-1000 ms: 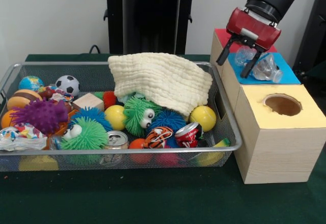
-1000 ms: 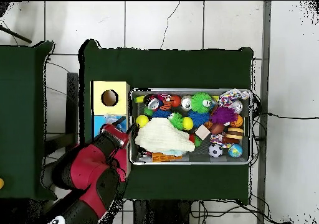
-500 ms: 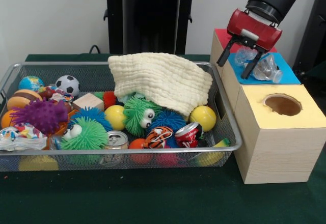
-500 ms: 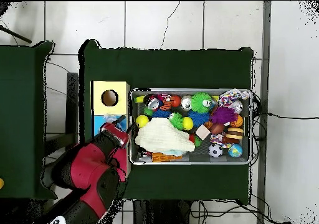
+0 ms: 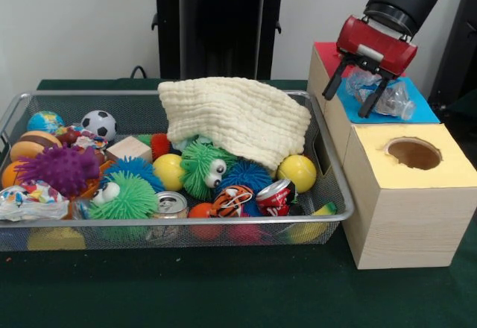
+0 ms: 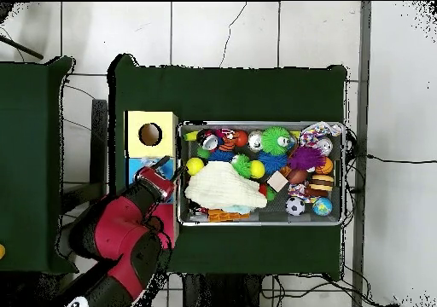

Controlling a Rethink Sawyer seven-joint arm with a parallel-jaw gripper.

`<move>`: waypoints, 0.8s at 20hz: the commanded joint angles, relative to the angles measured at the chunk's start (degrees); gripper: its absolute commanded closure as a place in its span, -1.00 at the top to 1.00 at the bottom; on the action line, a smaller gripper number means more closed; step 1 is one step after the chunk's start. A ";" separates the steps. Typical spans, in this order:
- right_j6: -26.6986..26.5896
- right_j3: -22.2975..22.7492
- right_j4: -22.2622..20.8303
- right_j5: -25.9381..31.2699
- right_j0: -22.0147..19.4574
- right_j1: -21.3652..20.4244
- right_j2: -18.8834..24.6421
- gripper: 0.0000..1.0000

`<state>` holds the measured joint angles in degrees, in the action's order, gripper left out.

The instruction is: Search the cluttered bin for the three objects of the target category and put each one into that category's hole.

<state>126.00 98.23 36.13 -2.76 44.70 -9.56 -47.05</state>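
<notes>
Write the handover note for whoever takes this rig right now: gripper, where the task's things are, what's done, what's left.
Gripper: open, fingers near a crushed clear plastic bottle that lies on the blue-topped box; not holding it.
Bin: still full of clutter. A cream cloth covers the middle; two crushed cans sit at the near rim among balls and spiky toys.
Yellow-topped box: its hole is open; contents not visible.
Done: the bottle is out of the bin, on the blue top, not seen through any hole.
Left: get the bottle in, then search the bin, probably under the cloth.
</notes>
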 commanded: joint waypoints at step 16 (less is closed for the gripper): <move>13.95 3.38 4.05 -3.21 -0.34 2.63 8.52 1.00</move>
<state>126.00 99.34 38.19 -2.90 45.56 -8.29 -47.02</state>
